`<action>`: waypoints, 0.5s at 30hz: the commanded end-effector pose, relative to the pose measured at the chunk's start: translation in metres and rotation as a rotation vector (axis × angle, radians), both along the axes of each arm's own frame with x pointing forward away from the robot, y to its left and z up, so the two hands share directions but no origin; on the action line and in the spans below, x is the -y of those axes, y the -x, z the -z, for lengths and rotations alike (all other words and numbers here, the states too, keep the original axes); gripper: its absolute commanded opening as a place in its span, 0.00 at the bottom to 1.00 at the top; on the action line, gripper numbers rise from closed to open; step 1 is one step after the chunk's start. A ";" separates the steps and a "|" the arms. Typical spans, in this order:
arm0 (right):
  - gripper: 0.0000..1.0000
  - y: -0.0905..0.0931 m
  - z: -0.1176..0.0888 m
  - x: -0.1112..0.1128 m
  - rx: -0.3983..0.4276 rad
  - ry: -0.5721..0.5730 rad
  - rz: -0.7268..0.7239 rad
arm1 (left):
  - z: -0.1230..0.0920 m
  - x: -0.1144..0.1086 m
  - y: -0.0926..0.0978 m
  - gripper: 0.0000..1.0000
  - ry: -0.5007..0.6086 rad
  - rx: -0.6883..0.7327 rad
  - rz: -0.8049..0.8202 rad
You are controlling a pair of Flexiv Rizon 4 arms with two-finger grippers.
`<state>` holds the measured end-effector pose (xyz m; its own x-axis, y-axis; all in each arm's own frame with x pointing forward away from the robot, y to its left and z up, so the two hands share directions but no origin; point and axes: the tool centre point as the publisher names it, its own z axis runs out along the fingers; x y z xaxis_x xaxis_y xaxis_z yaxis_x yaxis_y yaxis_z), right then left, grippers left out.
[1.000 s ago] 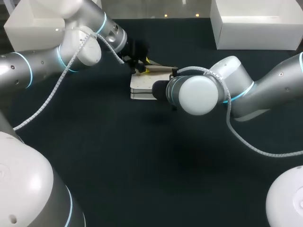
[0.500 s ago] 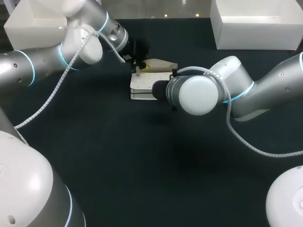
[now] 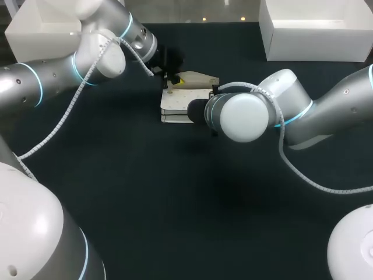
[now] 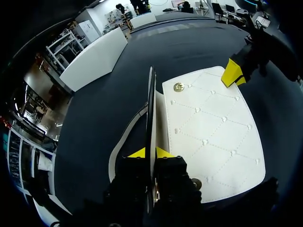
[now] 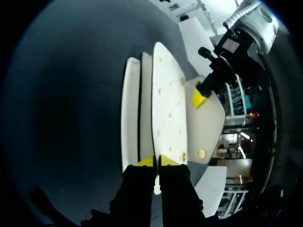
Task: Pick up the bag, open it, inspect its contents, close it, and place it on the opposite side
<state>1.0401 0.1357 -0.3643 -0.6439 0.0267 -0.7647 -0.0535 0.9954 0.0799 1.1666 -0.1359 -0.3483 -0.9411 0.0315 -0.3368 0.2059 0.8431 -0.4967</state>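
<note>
White quilted handbag [image 3: 175, 105] lies mid-table. The left gripper [image 4: 150, 152] is clamped on its lifted flap [image 3: 198, 79], and the right gripper [image 5: 156, 161] is pinched on its right side.

Mid-table bag [image 3: 175, 102]; left claw [image 4: 150, 152] on far edge; right claw [image 5: 156, 161] on right edge.

White quilted bag [image 3: 173, 104], flap open, far-middle of the table [image 3: 175, 204].
The body lies flat: white, diamond-stitched, with small studs and gold snaps [image 4: 178, 87] on the top panel. The flap [image 3: 201, 79] is lifted off the body at its far edge, tilted up with its tan underside showing. A white strap [image 4: 124, 142] curves alongside.
</note>
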 end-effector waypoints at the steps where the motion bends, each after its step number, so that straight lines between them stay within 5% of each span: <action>1: 1.00 0.003 -0.002 0.001 0.005 0.006 0.017 | -0.008 0.000 0.005 0.00 0.006 0.006 0.000; 15: 1.00 0.028 -0.059 0.017 -0.013 -0.033 0.065 | -0.054 0.006 0.020 0.00 0.029 0.028 0.000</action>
<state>1.0250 0.1271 -0.3255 -0.6392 0.0922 -0.7635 0.0196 0.9944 0.1037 1.1579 -0.1445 -0.3089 -0.9329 0.0224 -0.3593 0.2180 0.8293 -0.5144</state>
